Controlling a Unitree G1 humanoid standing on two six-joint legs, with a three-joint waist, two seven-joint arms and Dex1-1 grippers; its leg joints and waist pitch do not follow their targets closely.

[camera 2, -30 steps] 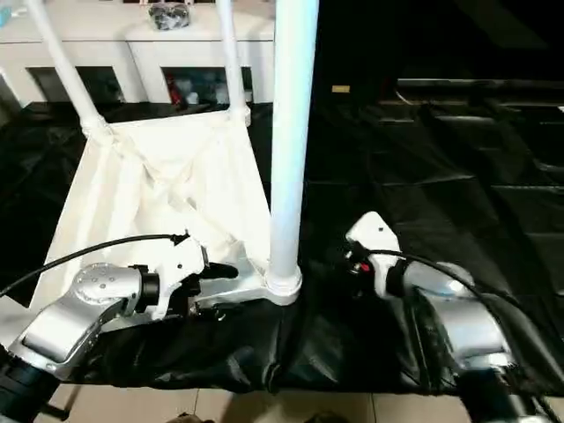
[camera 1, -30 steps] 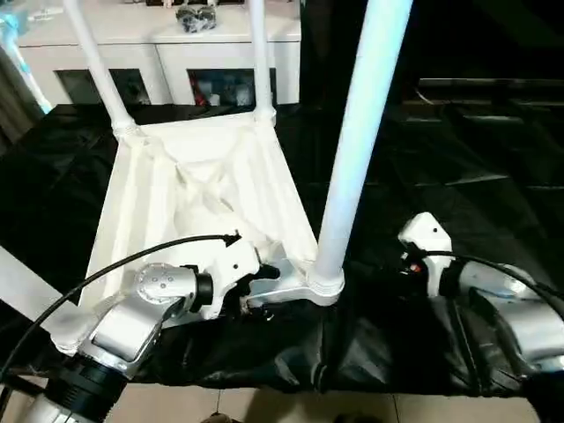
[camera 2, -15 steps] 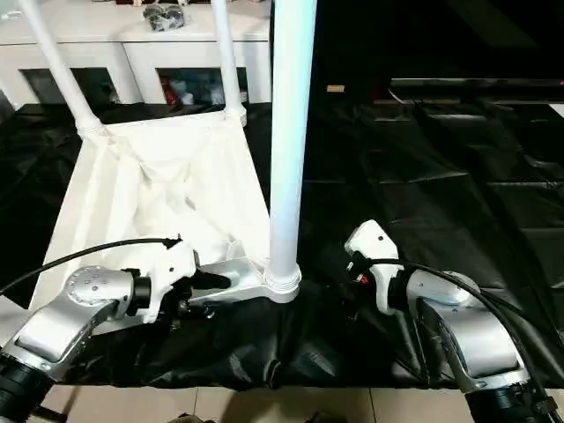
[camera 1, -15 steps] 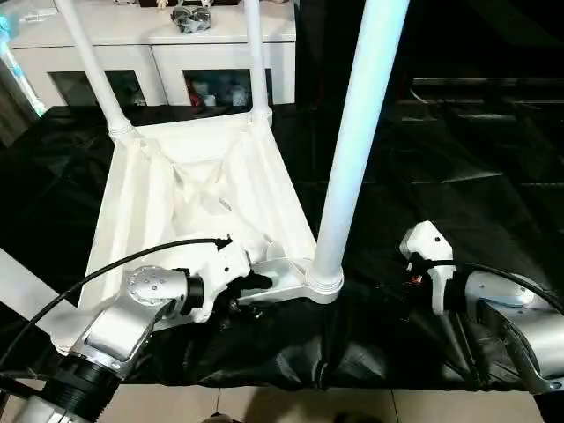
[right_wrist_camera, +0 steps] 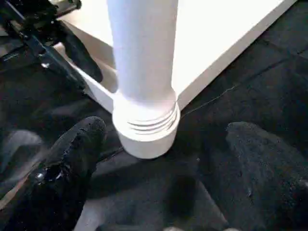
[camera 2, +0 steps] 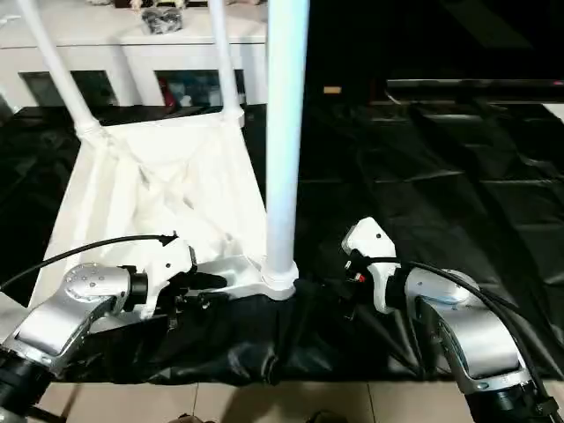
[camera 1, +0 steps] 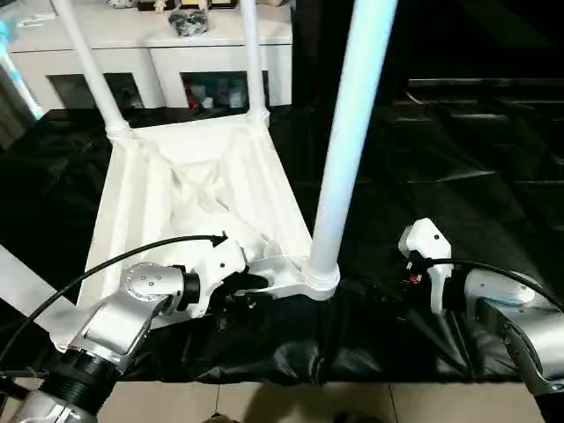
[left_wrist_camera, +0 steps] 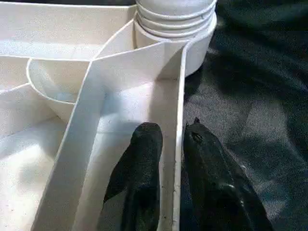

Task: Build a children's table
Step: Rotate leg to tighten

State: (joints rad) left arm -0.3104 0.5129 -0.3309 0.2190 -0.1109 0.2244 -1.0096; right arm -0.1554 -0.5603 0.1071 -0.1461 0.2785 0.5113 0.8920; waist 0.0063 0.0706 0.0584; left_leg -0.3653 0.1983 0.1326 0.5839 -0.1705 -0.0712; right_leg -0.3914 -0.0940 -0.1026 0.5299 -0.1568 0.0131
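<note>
The white plastic ribbed tabletop (camera 1: 198, 198) lies upside down. The left gripper (left_wrist_camera: 168, 149) pinches its thin, stiff rim beside the tall white leg (camera 2: 284, 132). The right gripper (right_wrist_camera: 159, 163) is wide open, empty. It looks light.

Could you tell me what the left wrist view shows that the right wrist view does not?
Left wrist view: the left pincer straddles the tabletop's thin outer wall, one finger inside and one outside, and the ribbed underside with a curved rib is visible.

Right wrist view: the right pincer stands wide open on the black sheet in front of the leg, touching nothing; the left pincer appears from outside at the tabletop edge.

Both: the ringed base of the near leg seated in its corner socket, and the black sheet.
</note>
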